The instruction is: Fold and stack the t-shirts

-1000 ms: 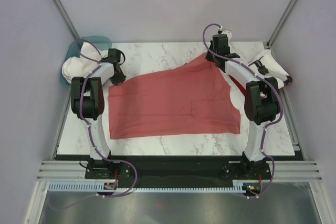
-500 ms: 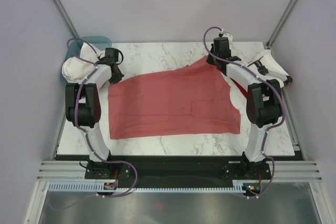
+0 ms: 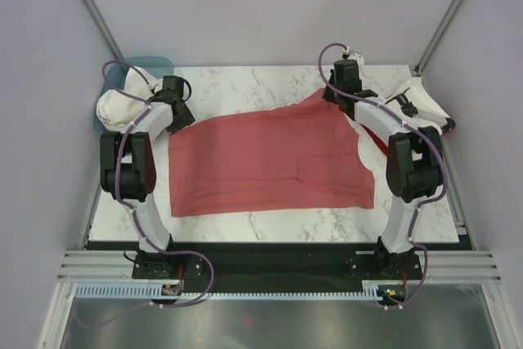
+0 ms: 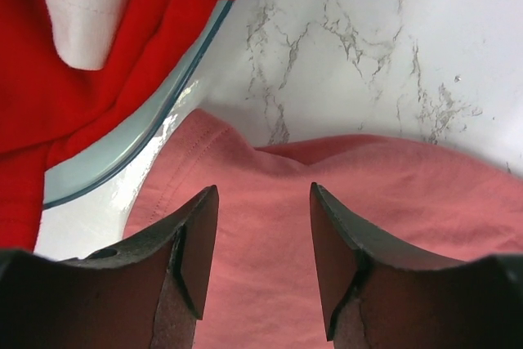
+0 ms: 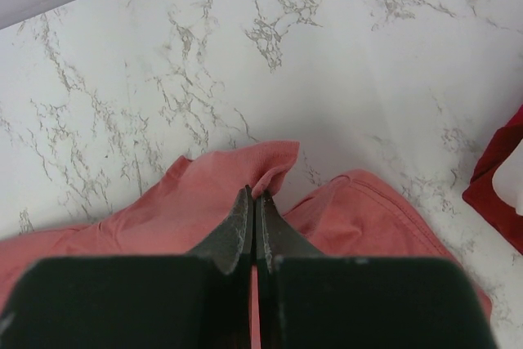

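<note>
- Salmon-red t-shirt (image 3: 270, 157) spread on worktop (image 3: 245, 83) for folding.
- Left hand (image 4: 263, 190) gaping over its corner, poised to pinch.
- Right hand (image 5: 252, 194) clamped on far edge, likely for tensioning.

Reopens the left gripper (image 4: 263, 194) above the far-left corner of the salmon t-shirt (image 3: 270, 161); swings the left elbow outward; possibly draws the right gripper (image 5: 252, 194) slightly rearward.

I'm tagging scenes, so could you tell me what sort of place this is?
Probably a lab robot cell, not a home: plain enclosure walls, a metal frame post, two arms bolted to a base rail beside a marble-pattern table with a salmon t-shirt.
</note>
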`<state>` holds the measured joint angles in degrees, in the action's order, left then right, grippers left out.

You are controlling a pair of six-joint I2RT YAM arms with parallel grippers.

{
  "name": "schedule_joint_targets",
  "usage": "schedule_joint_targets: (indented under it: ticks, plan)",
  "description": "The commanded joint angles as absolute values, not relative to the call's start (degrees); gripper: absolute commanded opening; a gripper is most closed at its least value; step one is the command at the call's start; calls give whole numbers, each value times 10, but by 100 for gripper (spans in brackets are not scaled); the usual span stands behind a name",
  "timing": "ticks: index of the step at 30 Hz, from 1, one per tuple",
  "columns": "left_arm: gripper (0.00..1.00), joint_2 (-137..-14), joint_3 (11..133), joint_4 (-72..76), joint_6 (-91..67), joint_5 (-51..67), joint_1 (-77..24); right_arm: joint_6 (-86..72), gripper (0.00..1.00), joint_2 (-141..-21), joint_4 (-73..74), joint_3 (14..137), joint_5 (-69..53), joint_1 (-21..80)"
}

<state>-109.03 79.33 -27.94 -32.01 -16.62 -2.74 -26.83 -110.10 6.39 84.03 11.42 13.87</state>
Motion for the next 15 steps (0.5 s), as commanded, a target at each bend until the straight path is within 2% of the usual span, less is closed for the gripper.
schedule_joint_targets:
  ticks: [1, 4, 7, 10, 11, 12, 13, 15]
  plan:
    - [57, -1110, 819, -269, -319, -163, -28, -274, 0, -1074, 46, 844, 113, 138]
    - [56, -1132, 828, -270, -330, -154, -28, -272, 0, -1083, 45, 850, 113, 138]
    - [52, -1153, 835, -271, -332, -153, -28, -273, 0, -1091, 43, 854, 112, 138]
    - [31, -1161, 838, -272, -338, -156, -28, -273, 0, -1097, 41, 857, 111, 138]
    - [13, -1159, 836, -272, -342, -159, -28, -273, 0, -1098, 41, 854, 110, 137]
    - [6, -1154, 833, -271, -345, -163, -29, -274, 0, -1094, 41, 853, 112, 137]
    - [2, -1150, 827, -272, -346, -173, -28, -274, 0, -1092, 40, 850, 113, 137]
    - [2, -1134, 821, -271, -348, -180, -29, -273, 0, -1085, 41, 845, 115, 137]
